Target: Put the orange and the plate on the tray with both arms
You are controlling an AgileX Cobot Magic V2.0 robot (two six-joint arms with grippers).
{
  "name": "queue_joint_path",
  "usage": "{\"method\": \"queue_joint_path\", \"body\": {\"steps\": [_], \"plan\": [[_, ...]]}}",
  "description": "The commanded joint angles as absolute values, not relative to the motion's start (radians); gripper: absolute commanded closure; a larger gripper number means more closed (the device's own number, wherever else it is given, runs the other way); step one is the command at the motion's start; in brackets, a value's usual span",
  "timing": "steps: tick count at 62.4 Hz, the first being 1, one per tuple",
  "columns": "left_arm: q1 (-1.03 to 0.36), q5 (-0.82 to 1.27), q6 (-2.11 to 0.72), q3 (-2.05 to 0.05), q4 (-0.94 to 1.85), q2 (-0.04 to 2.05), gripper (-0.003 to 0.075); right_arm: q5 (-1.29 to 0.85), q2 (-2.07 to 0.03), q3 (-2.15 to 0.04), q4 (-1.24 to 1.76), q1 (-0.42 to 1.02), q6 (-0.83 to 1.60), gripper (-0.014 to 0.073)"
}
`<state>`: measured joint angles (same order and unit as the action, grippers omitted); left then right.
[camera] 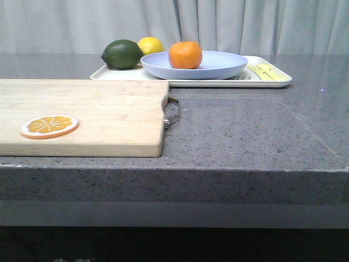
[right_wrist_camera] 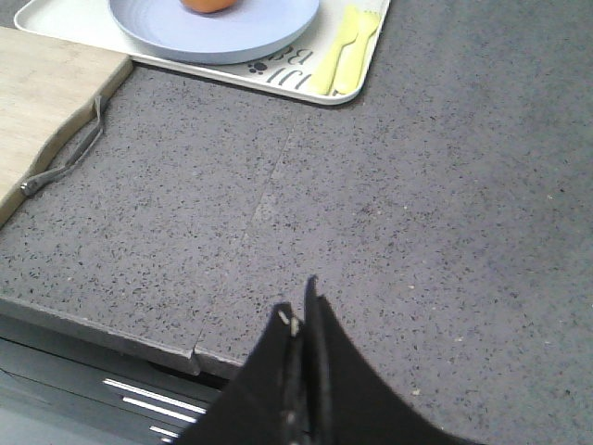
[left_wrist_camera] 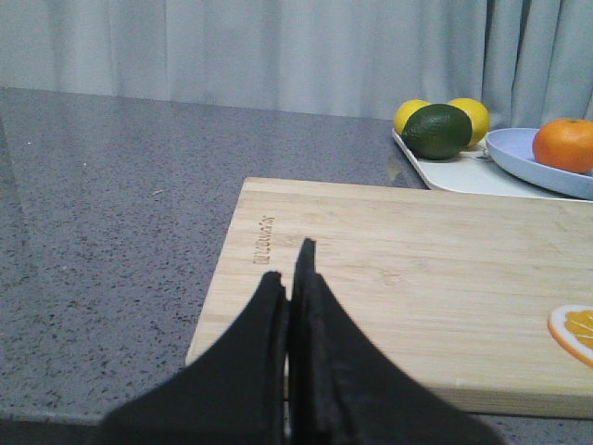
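Both grippers (left_wrist_camera: 295, 269) (right_wrist_camera: 301, 301) pressed together, empty; orange (right_wrist_camera: 206, 6) cropped on plate (right_wrist_camera: 213, 28).

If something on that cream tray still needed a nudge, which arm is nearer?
Probably the right. The right gripper, shut, faces the cream-white rectangular tray over bare counter. The left gripper, also shut, hovers at the near edge of the wooden cutting board. The whole orange already rests on the lavender-blue plate.

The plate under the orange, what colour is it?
Pale lavender-blue, plain with no pattern; the plate shows best in the front view.
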<state>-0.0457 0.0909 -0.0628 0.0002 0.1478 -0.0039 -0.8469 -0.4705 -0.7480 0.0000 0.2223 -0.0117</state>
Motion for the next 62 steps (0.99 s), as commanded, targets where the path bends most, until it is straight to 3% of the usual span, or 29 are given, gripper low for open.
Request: {"method": "queue_joint_path", "body": {"steps": [1, 62], "plan": [[-0.043, 0.007, -0.061, 0.006, 0.160, -0.026, 0.0738, -0.773, -0.475, -0.769, 0.000, 0.218, -0.009, 0.0662], [-0.043, 0.007, 0.047, 0.006, 0.070, -0.024, 0.0738, -0.773, -0.475, -0.769, 0.000, 0.218, -0.009, 0.0662]]}}
